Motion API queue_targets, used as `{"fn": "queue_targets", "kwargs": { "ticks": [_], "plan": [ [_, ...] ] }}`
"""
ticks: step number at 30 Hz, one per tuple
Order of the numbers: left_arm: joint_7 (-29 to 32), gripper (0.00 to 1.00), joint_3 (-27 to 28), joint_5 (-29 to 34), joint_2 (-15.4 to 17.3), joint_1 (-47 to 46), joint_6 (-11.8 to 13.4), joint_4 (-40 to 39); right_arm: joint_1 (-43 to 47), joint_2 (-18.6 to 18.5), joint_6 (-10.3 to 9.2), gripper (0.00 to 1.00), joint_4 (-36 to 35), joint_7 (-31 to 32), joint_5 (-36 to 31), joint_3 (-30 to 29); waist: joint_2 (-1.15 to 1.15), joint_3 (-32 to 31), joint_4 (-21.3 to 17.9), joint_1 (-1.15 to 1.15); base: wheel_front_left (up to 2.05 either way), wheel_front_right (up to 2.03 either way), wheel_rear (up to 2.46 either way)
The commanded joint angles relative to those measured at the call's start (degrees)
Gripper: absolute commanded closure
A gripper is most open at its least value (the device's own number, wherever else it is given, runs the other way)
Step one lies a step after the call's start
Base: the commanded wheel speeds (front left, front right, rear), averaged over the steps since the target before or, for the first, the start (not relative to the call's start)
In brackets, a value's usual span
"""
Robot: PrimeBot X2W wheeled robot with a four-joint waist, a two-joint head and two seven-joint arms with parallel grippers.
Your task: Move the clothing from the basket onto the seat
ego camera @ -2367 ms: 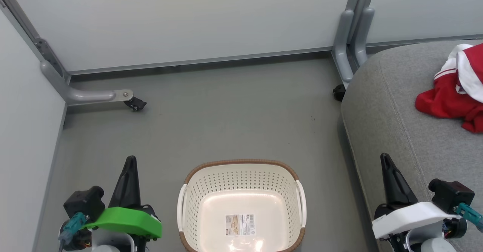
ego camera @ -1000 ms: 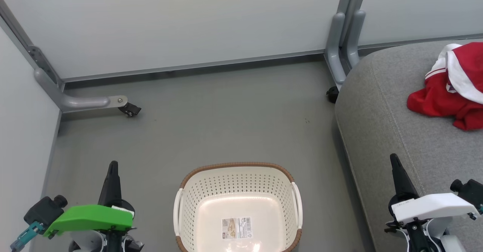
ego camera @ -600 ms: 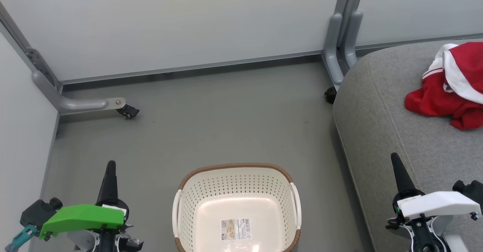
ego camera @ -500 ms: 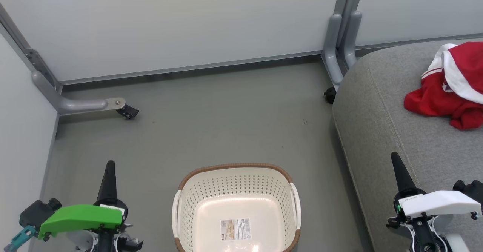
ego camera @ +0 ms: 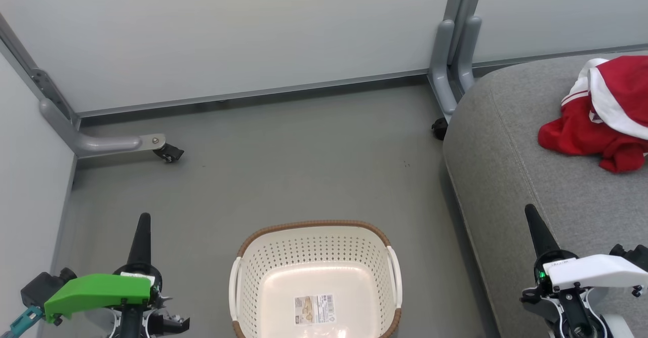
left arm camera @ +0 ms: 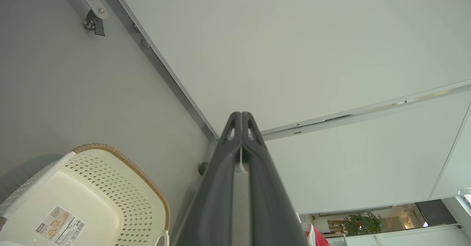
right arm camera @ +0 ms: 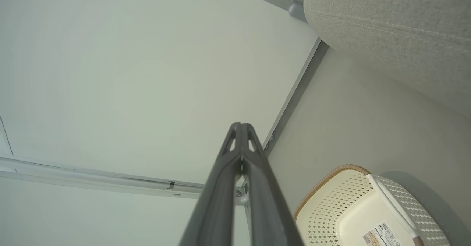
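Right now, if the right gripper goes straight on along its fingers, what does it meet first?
Likely the wall panel, low near its base rail. The right gripper points clear of the seat; nothing shows between, though depth is unclear.

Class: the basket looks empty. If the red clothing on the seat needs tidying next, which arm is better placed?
Probably right: the right pincer, shut, is at the seat where the clothing lies; the left pincer, also shut, is across the basket, farther off.
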Motion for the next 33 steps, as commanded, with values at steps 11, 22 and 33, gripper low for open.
{"fn": "queue_targets", "kwargs": {
  "ticks": [11, 22, 33],
  "plan": [
    [1.64, 1.0, 1.14, -6.37, 0.08, -1.36, -0.59, -0.48, -1.4, -0.39, -0.02, 1.0, 0.34, 1.75, 6.08, -0.75, 0.0, -0.22, -0.38, 0.0, 0.0, 0.0, 0.0],
    [2.88, 1.0, 1.84, -11.2, 0.07, -1.5, -0.72, -0.47, -1.58, -0.35, -0.02, 1.0, 0.77, 3.05, 10.66, -1.23, 0.0, -0.42, -0.75, 0.0, 0.0, 0.0, 0.0],
    [4.12, 1.0, 2.54, -15.57, 0.07, -1.55, -1.01, -0.45, -1.95, -0.3, -0.03, 1.0, 1.18, 4.29, 15.0, -1.69, 0.0, -0.62, -1.11, 0.0, 0.0, 0.0, 0.0]
  ]
}}
